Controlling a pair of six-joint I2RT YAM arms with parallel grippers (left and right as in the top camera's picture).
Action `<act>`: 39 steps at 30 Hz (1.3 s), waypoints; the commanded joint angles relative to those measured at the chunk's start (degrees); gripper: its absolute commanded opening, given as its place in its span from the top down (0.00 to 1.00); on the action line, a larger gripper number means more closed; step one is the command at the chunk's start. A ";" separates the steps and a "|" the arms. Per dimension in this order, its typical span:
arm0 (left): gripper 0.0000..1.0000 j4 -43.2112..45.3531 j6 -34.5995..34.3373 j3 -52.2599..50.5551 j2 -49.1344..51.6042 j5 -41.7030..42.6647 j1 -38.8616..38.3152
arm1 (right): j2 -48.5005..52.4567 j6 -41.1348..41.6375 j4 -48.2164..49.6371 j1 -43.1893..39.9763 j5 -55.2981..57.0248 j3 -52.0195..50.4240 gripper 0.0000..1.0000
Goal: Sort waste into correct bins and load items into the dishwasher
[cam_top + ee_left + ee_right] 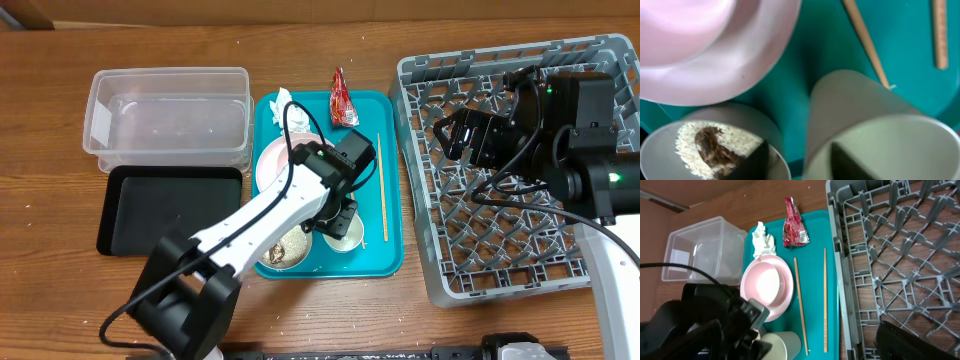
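Observation:
My left gripper (341, 216) is closing low over the teal tray. In the left wrist view one finger is inside the small white cup (880, 115) and the other hangs over the rim of a white bowl (705, 145) holding rice and a brown scrap. The pink plate (275, 160) lies beside them. The tissue (278, 105) and red wrapper (343, 97) lie at the tray's far end. Two chopsticks (800, 305) lie along its right side. My right gripper (462, 137) is open and empty above the grey dish rack (510, 230).
The teal tray (390, 255) sits between the rack and two bins on the left. These are a clear tub (168, 110) at the back and a black tray (170, 205) in front of it. My left arm crosses the tray's near left corner.

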 commanded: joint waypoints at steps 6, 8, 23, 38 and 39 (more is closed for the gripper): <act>0.96 -6.27 -0.31 9.86 -1.73 3.58 4.35 | -0.90 0.46 0.63 -0.26 -0.42 1.73 0.06; 0.96 -7.52 -0.02 13.40 -3.28 7.32 7.43 | -0.90 0.48 0.59 -0.26 -0.52 1.73 0.07; 0.96 2.38 14.34 17.49 -3.61 81.42 31.45 | 4.46 -3.52 11.15 8.09 -29.55 1.57 0.16; 0.96 2.43 14.34 17.49 -3.61 87.95 31.02 | 7.26 -6.08 22.73 11.54 -40.30 1.57 0.24; 0.96 2.43 14.34 17.49 -3.61 87.86 30.86 | 7.23 -6.08 22.75 11.54 -40.30 1.57 0.31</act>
